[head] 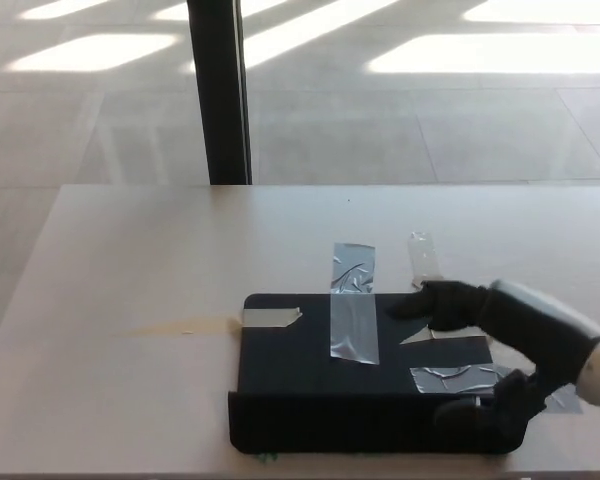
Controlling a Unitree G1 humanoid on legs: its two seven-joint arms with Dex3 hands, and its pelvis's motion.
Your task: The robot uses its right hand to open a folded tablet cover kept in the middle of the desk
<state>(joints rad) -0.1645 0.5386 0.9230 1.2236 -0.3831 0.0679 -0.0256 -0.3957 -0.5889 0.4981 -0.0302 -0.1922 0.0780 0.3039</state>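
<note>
Now my right hand [500, 355] reaches in from the table's [130, 260] right edge, hovering over the right end of the black tablet cover [370, 375]. My fingers [435, 303] are spread, upper ones above its taped top, thumb at its front flap, grasping nothing. The cover sits at the table's near edge, mid-width.

We see the right hand [500, 345] in from the right, over the right end of the black tablet cover [365, 375] on the desk [130, 270]. Fingers [425, 303] spread above the cover's top near its far edge, thumb [470, 410] at the raised front flap; grip unclear. Grey tape strip [354, 300] and beige tape [270, 318] cross the cover. Dark post [218, 90] behind the desk.
</note>
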